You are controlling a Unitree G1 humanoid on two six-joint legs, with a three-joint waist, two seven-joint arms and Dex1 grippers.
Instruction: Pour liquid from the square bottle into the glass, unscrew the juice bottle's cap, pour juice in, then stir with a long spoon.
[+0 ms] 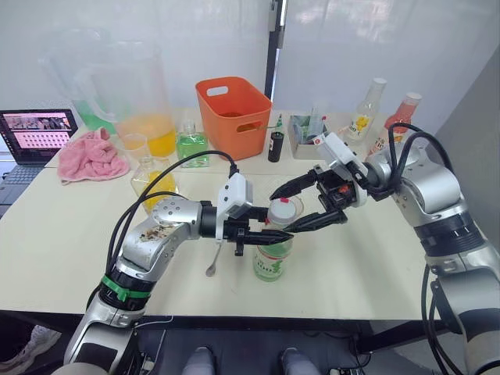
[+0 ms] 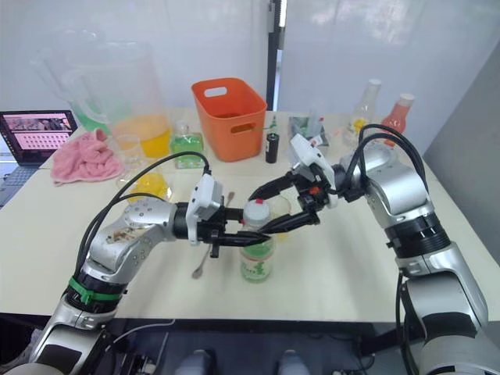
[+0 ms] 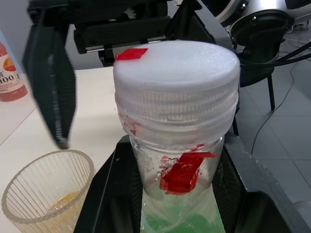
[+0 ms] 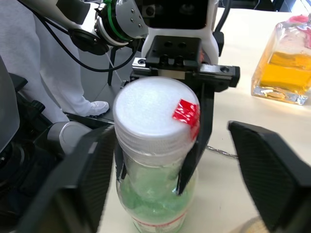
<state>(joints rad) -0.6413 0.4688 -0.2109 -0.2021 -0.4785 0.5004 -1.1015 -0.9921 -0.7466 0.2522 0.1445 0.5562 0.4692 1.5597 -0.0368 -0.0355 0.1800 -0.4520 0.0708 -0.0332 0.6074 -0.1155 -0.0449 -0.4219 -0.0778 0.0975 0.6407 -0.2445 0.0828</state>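
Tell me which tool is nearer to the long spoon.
Left. The left tool, clamped on the juice bottle, sits just beside the long spoon; the right tool hangs open around the cap, farther away.

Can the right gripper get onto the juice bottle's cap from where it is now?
Probably yes. The right gripper is open, its fingers either side of the cap with nothing between. The left gripper clamps the juice bottle lower down, below the cap.

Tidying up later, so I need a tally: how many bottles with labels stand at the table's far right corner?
2: a clear one with a yellow label and a pink-red one just to its right, side by side behind the right arm. More may be hidden behind that arm.
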